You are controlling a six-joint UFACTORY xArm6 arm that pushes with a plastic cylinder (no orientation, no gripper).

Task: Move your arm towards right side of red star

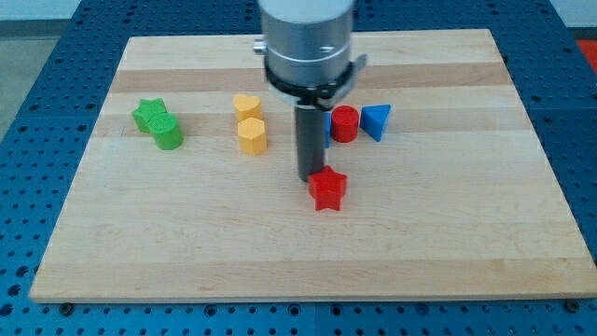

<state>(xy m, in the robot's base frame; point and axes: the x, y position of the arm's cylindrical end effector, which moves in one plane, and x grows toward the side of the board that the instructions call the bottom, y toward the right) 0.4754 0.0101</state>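
Our tip parks just off the red star's upper-left

Nearest us, the red star (327, 189) sits mid-surface (448, 252); our tip (309, 178), a bare rod with no end effector to part or close, touches its upper-left edge. Beyond: orange hexagon (252, 135), orange heart (246, 105), green cylinder (168, 132), green star (148, 113), red cylinder (345, 123), blue triangle (377, 120).
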